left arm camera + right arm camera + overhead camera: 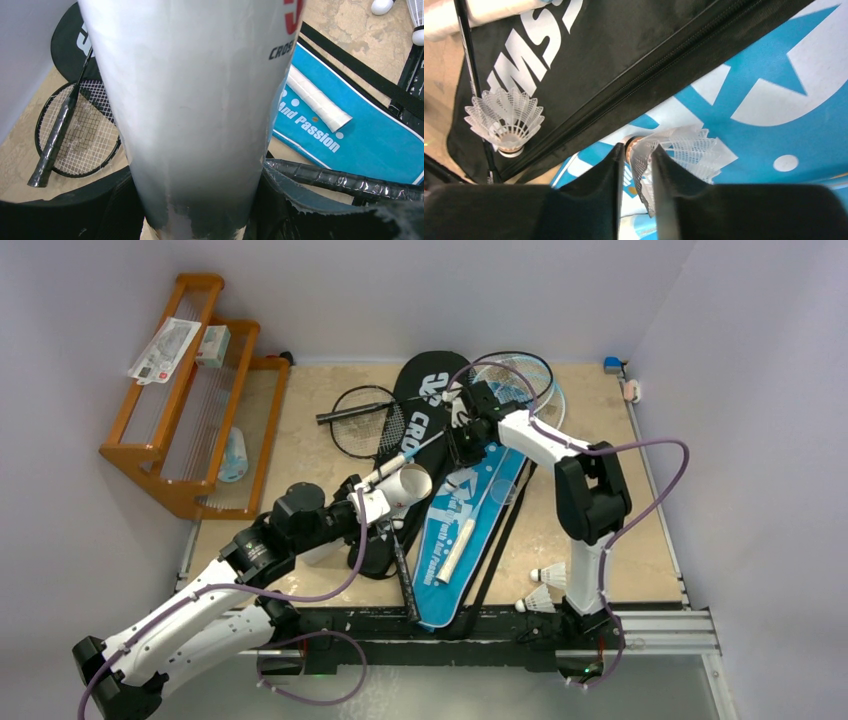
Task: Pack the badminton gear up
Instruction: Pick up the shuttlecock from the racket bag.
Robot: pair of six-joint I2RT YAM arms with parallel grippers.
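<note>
1. The right jaws stand narrow over the far end of the blue cover (774, 75). They pinch the feather skirt of a white shuttlecock (684, 150) lying on that cover, its cork end towards the cover's left edge.
2. The left jaws are clamped round the white tube (200, 100). It is held just left of the blue cover, with its open mouth tilted up towards that cover.
3. The step in hand looks to be lifting this shuttlecock and feeding it into the tube.
4. The hold is on the soft skirt, not the cork, so pressure should be light; a hard squeeze would likely crush the feathers.
5. Lift straight up off the blue cover before swinging left. A second shuttlecock (504, 120) sits on the black cover (624, 45), just past the blue cover's left edge, with a thin racket shaft beside it. A low sweep could knock either.
6. Bring the shuttlecock to the tube cork first and in line with the tube's length, the left arm holding steady. The fit looks snug, so an angled entry may catch the skirt on the rim.
7. Two further shuttlecocks (548, 575) lie on the bare counter (640, 540), right of the blue cover's near end.
</note>
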